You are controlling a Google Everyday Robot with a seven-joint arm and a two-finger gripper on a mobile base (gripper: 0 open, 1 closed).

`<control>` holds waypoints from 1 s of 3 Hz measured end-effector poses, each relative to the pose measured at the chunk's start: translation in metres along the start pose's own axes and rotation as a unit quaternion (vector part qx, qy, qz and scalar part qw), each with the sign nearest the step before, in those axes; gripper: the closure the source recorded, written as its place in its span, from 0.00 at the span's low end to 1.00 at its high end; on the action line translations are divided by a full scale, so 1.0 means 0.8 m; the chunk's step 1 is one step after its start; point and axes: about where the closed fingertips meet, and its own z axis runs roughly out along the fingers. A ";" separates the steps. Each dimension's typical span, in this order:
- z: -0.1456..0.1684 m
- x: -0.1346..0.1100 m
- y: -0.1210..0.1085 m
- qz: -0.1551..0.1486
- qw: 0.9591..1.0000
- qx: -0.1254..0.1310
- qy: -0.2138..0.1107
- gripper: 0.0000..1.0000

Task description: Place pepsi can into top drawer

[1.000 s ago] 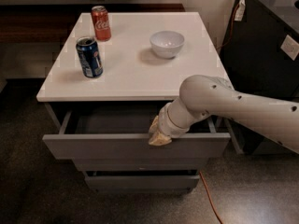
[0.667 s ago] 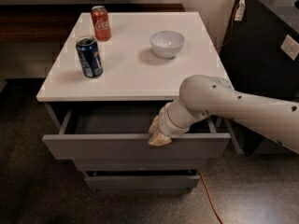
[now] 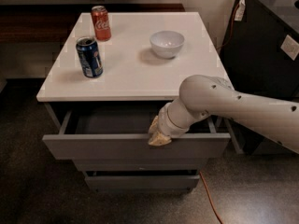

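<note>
a: where's the pepsi can (image 3: 89, 57)?
b: upright on the white tabletop (image 3: 135, 76), left-center of frame. dark blue, silver top, red-white logo on its right side. can't read any lettering on it.
a: and the red can (image 3: 101, 23)?
b: upper left, at the far edge of the top, apart from the pepsi can. white coca-cola script is readable.
a: top drawer (image 3: 117, 146)?
b: pulled open, grey inside, what shows of it holds nothing.
a: gripper (image 3: 159, 136)?
b: center frame, down at the drawer's front edge, arm (image 3: 233, 108) coming in from the right. can't tell if it's open or closed.
a: anything else?
b: white bowl (image 3: 167, 43) upper center. white label (image 3: 290, 46) on the black cabinet (image 3: 261, 64) at right, unreadable.
</note>
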 end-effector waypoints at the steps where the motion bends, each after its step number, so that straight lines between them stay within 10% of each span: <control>1: 0.000 0.000 0.000 0.000 1.000 0.000 0.000 0.87; 3: 0.001 -0.001 0.010 0.003 1.000 -0.006 -0.003 1.00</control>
